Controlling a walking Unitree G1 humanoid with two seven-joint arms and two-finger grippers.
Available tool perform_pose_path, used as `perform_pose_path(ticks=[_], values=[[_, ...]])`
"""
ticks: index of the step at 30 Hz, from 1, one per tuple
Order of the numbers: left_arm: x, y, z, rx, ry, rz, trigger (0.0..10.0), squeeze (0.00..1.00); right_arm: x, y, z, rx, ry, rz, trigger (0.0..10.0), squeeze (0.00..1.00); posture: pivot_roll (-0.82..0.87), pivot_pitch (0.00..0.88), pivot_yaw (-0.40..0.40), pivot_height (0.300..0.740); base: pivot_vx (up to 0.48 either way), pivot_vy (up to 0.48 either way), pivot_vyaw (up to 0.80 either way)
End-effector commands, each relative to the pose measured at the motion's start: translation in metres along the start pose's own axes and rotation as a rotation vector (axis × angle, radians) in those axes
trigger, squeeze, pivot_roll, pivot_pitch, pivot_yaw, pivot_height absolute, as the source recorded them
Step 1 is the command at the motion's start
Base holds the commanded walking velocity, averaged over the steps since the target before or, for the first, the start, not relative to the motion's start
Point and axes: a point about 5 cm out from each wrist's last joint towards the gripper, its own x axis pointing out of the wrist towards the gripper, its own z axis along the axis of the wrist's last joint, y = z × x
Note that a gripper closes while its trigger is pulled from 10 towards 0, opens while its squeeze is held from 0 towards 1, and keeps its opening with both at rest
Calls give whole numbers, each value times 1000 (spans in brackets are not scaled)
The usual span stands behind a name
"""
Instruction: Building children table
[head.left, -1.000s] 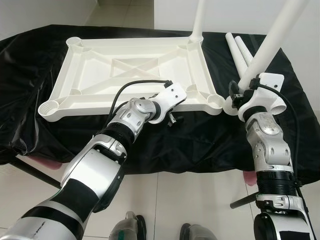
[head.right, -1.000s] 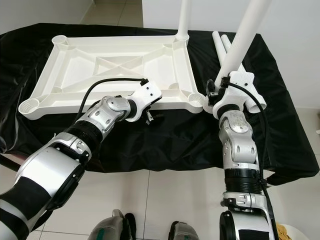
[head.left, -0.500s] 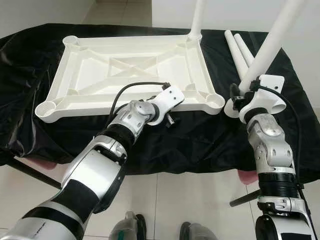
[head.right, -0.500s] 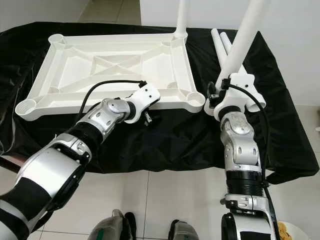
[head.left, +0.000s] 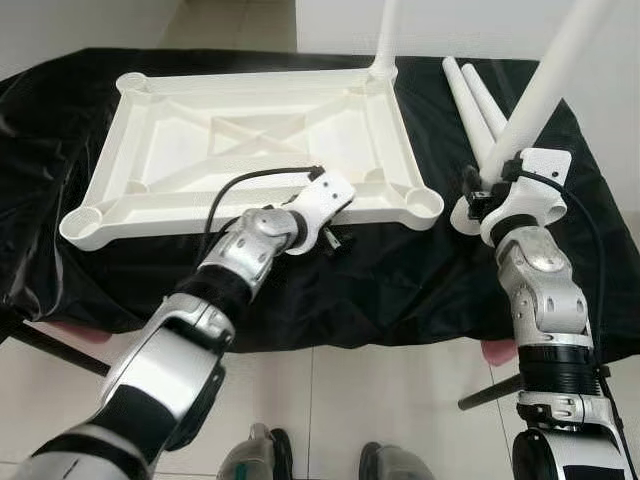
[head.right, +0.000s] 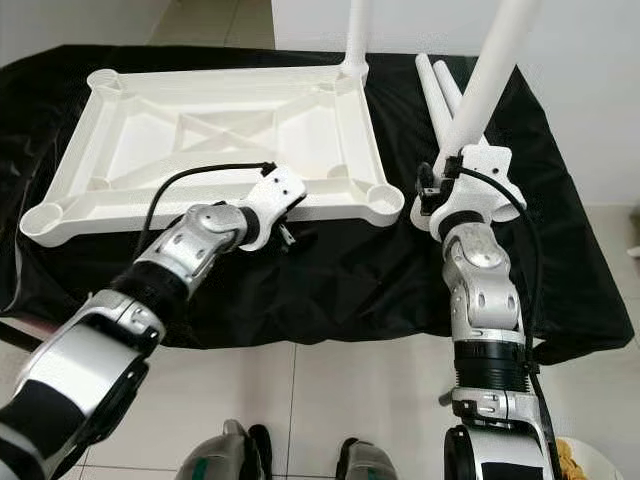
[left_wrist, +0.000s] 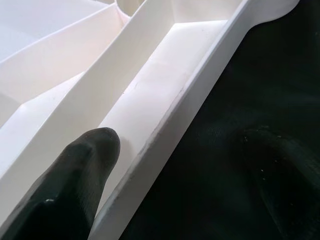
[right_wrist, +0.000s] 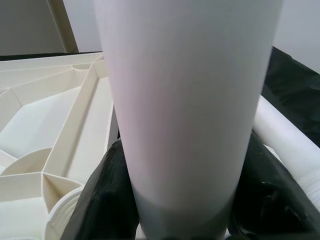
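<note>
White table top (head.left: 250, 140) upside down on black-draped worktop (head.left: 420, 280); near rim between left gripper's open fingers. Leg (head.left: 540, 95) clamped low by right gripper (head.right: 432, 190), beside near-right socket (head.left: 425, 203). Plastic judged light, stiff, slippery.

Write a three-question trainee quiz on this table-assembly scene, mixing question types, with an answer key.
1. True or false: one leg already stands in a corner socket of the tabletop.
2. Which gripper holds a leg? A left; B right.
3. How many loose legs lie on the black cloth?

Key:
1. True: the fitted leg stands at the far right corner.
2. B: the right gripper grips the held leg.
3. Two loose legs.
</note>
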Motion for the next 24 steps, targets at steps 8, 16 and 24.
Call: perform_pose_path(ticks=[8, 16, 24], values=[[-27, -41, -15, 77, 7, -600, 10000, 0, 4, -2, 8, -4, -33, -7, 10000, 0, -65, 95, 80, 740, 0, 0, 0], [-25, -42, -15, 50, 11, -568, 627, 0, 5, -3, 11, 0, -41, -16, 10000, 0, -61, 107, 88, 740, 0, 0, 0], [-26, -48, -20, 50, 35, -568, 0, 0, 4, -5, 12, 1, -45, -27, 10000, 0, -66, 117, 99, 740, 0, 0, 0]])
